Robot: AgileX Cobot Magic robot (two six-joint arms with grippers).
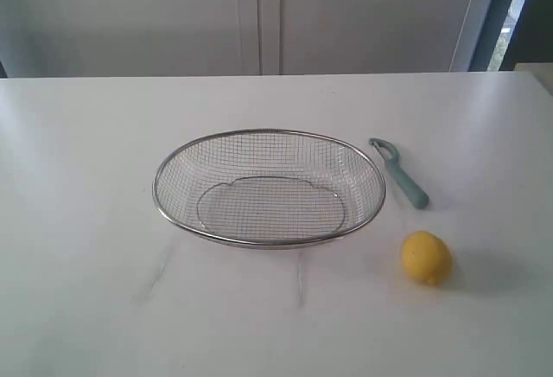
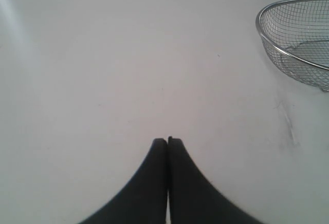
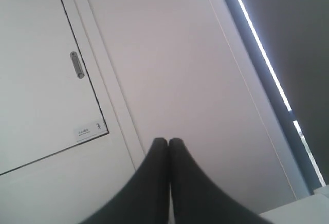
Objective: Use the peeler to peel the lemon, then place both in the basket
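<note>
The yellow lemon (image 1: pixel 426 257) lies on the white table, to the right of and nearer than the wire basket (image 1: pixel 173 213). The teal-handled peeler (image 1: pixel 400 174) lies flat just right of the basket, beyond the lemon. The basket is empty and sits mid-table; its rim also shows in the left wrist view as the basket (image 2: pixel 267 39). My left gripper (image 2: pixel 167 141) is shut with nothing in it, over bare table well away from the basket. My right gripper (image 3: pixel 168 141) is shut and empty, pointing up at a wall and cabinet door. Neither arm appears in the exterior view.
A white table (image 1: pixel 86 135) carries everything; faint scuff marks (image 1: pixel 155 273) lie near its front. White cabinet doors (image 1: pixel 259 14) stand behind the far edge. A cabinet door with a handle (image 3: pixel 77 64) shows at the left of the right wrist view.
</note>
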